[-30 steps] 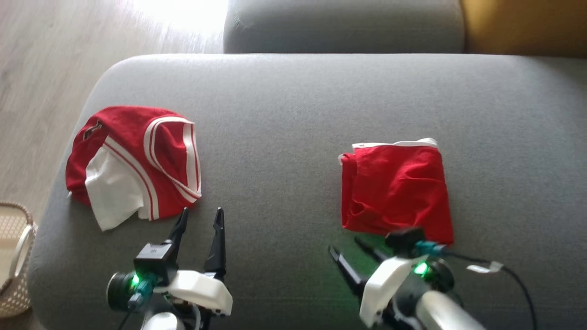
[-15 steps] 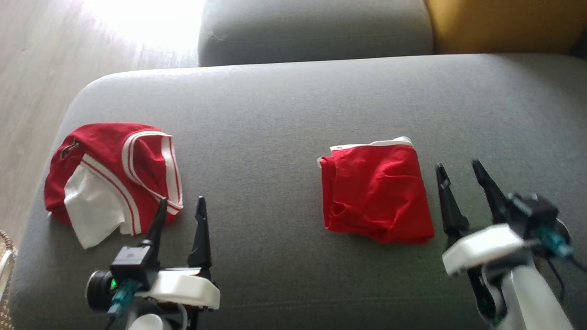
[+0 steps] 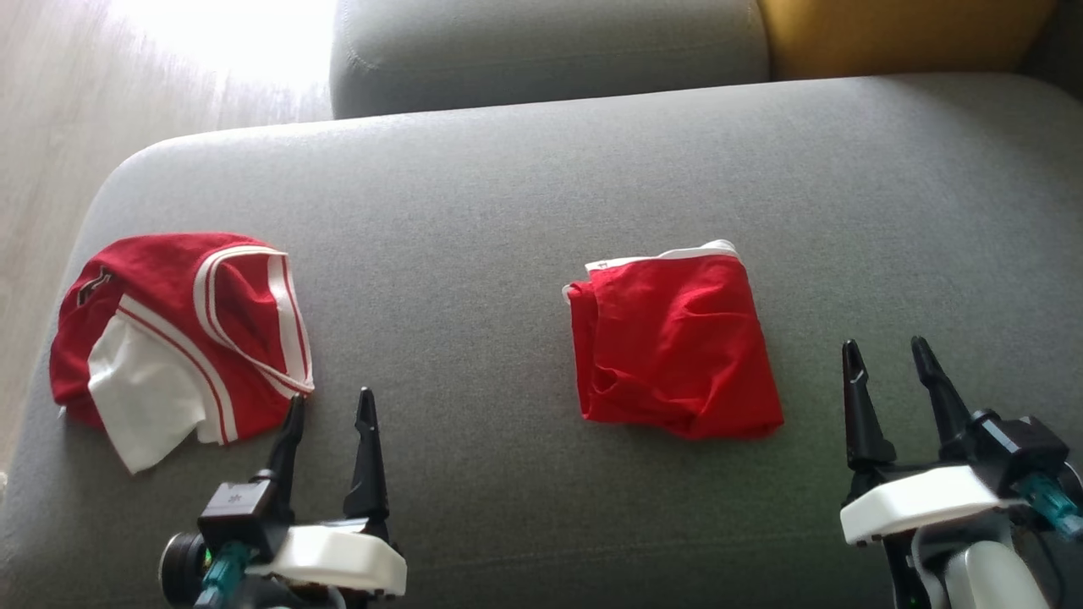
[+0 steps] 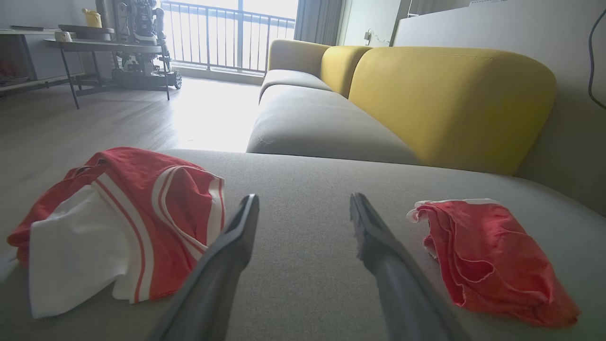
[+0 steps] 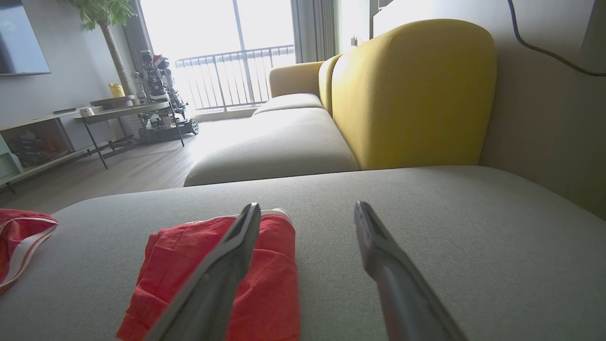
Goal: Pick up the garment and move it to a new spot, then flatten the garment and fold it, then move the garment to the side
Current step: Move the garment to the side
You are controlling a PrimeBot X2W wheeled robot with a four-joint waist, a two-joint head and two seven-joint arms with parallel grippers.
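Note:
A folded plain red garment [image 3: 673,342] with a white band on its far edge lies flat in the middle of the grey sofa seat [image 3: 508,186]. A crumpled red and white garment [image 3: 182,334] lies at the seat's left end. My left gripper [image 3: 330,397] is open, just near of the crumpled one's right edge, nothing between its fingers. My right gripper [image 3: 884,345] is open, to the right of the folded garment and apart from it. The left wrist view has both garments [image 4: 118,218] [image 4: 487,255] either side of the open left gripper [image 4: 304,198]. The right wrist view has the folded garment [image 5: 180,255] left of the right gripper [image 5: 307,206].
The seat's left edge drops to a wooden floor [image 3: 51,101]. A second grey cushion [image 3: 541,42] and a yellow backrest [image 3: 897,34] lie beyond. Bare grey seat stretches right of and behind the folded garment. A dark table [image 5: 128,111] stands far across the room.
My right gripper has swung from the folded garment's near edge out to its right side, fingers now pointing up the view. The head camera has shifted. The garments lie as before.

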